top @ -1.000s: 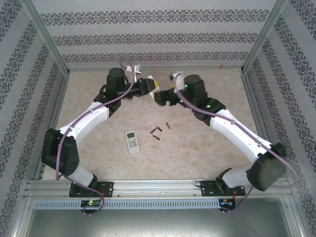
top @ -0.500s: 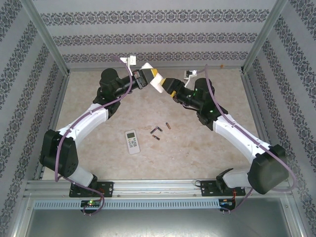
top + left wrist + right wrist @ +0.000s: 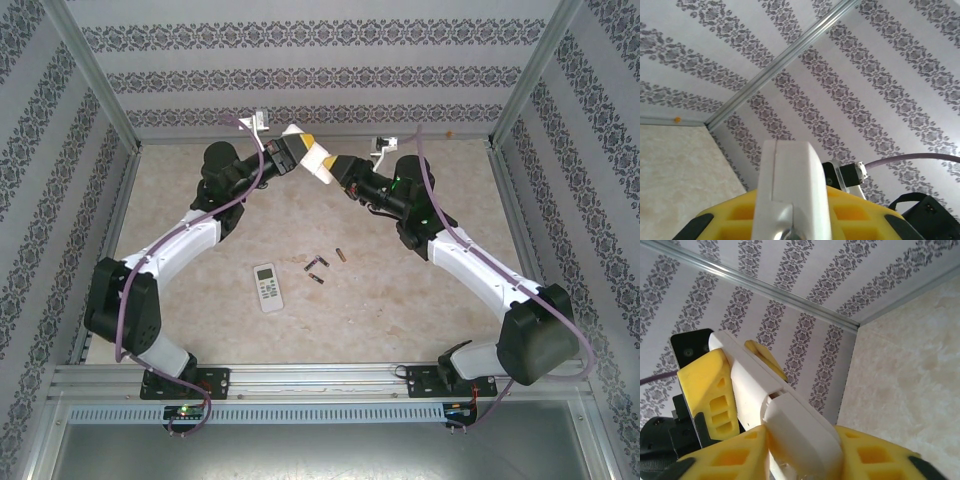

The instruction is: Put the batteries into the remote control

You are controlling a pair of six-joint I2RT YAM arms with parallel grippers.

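Hanging over the far middle of the table [image 3: 420, 300], a white slab [image 3: 318, 165] is clamped at one end by the left gripper [image 3: 303, 150], whose jaws are closed tight on it. Its other, rounded end is flanked by the right gripper [image 3: 340, 170], whose jaws are partly closed, the slab sitting loosely between its pads. The remote [image 3: 267, 287] is laid flat on the near middle of the table, and the batteries [image 3: 318, 267] are scattered just right of it, apart from it.

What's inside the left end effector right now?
The left end effector clamps a white remote-like body between yellow pads; its other end sits in the right end effector. The pads hide the gripped faces.
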